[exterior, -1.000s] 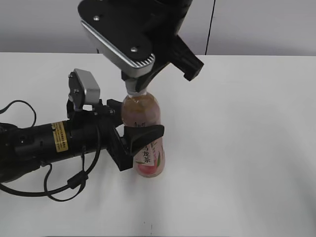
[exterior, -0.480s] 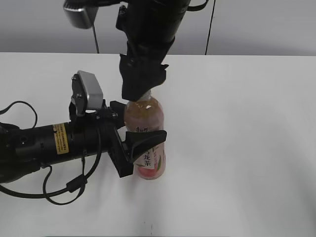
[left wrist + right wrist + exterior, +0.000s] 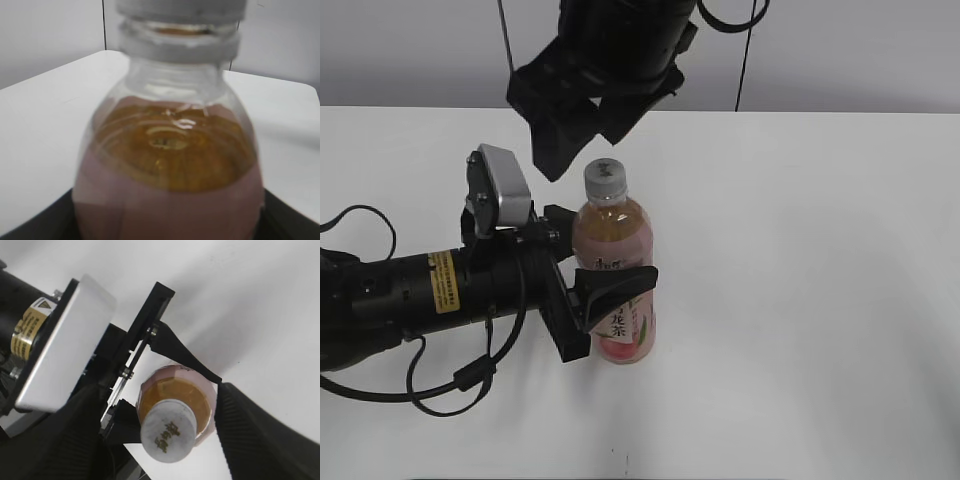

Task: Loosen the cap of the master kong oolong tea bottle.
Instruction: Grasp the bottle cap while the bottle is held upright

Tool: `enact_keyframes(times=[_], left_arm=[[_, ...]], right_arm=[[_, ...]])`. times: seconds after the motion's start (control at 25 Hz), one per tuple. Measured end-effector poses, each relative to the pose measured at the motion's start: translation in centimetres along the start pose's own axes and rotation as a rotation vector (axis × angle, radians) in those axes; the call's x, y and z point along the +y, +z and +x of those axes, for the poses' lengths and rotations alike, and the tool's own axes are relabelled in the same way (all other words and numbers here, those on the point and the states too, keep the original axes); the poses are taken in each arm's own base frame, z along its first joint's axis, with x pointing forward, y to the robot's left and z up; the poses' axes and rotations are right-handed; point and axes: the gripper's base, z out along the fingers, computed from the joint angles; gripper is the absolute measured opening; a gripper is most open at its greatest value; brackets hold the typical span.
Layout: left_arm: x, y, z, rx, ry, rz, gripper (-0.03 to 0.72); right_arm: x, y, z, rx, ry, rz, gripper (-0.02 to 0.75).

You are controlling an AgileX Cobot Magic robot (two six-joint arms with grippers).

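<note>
The white table point(image 3: 820, 300) fills most of the exterior view, and the master kong oolong tea bottle point(image 3: 615, 290) stands upright a little left of the frame's centre, its long axis vertical. The left gripper point(image 3: 610, 280) reaches in from the lower left, lying nearly level with the tabletop, and pinches the bottle across its label; 1 dark finger shows in front of the body and the other behind it. In the left wrist view the bottle's shoulder fills the frame, dark finger edges just visible at the bottom corners.

The right gripper point(image 3: 575, 125) hangs in the upper middle of the frame, fingers spread and holding nothing. The cap point(image 3: 603, 178) sits just below and to the right of those fingertips, apart from them, bare and fully seen. In the right wrist view the cap point(image 3: 167, 435) appears low in the frame, between the 2 blurred dark fingers at the left and right edges.

The coming move likely turns on this offset: the right gripper is the nearer to the cap and would need to drop along the bottle's vertical axis, shifted slightly right, to straddle it.
</note>
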Motion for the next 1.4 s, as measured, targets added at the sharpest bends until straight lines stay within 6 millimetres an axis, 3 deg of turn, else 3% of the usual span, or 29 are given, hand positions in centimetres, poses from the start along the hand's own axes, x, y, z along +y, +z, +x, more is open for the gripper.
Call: enact_keyframes(times=[0.2, 0.56, 0.76, 1.04, 1.4], left_arm=[[0.0, 0.0, 0.0, 0.001, 0.001, 0.001, 0.429], [0.0, 0.0, 0.0, 0.001, 0.001, 0.001, 0.429], [0.0, 0.0, 0.0, 0.001, 0.001, 0.001, 0.429], [0.0, 0.0, 0.0, 0.001, 0.001, 0.001, 0.428], [0.0, 0.0, 0.0, 0.002, 0.002, 0.003, 0.428]], right_arm=[[-0.4, 0.1, 0.2, 0.014, 0.152, 0.041, 0.509], [-0.3, 0.8, 1.5, 0.066, 0.219, 0.046, 0.495], [-0.1, 0.9, 1.5, 0.066, 0.215, 0.042, 0.404], [-0.1, 0.9, 1.5, 0.065, 0.151, 0.03, 0.278], [0.0, 0.8, 1.5, 0.066, -0.121, 0.015, 0.276]])
